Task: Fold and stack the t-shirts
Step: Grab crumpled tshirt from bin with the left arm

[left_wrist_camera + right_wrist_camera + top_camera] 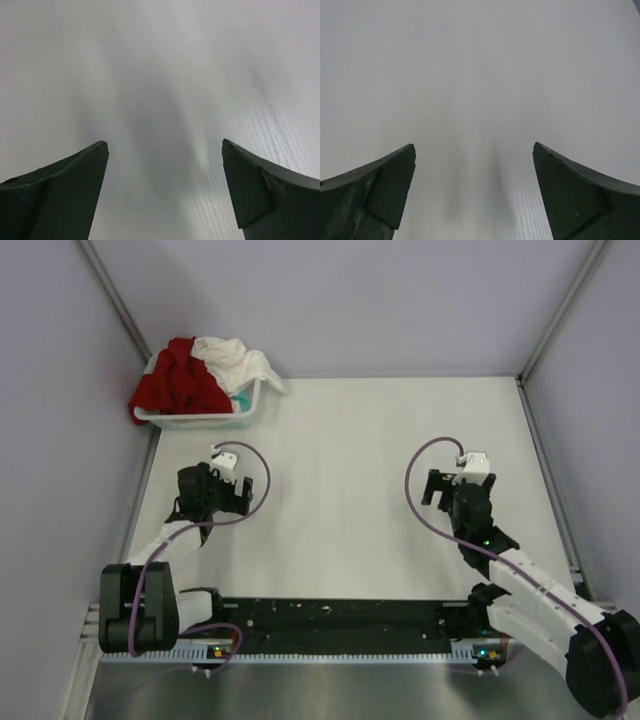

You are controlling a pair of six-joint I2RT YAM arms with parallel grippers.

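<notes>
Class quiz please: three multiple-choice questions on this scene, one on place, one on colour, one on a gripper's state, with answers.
1. Where are the shirts? A) spread mid-table B) heaped in the basket at the far left corner C) stacked at the near edge
2. Their colours? A) a red shirt and a white shirt B) blue and grey C) green and black
3. The left gripper is: A) shut on cloth B) shut on the basket C) open and empty
Answers: 1 B, they overflow the basket; 2 A, both colours show there; 3 C, its fingers stand apart over bare table.
</notes>
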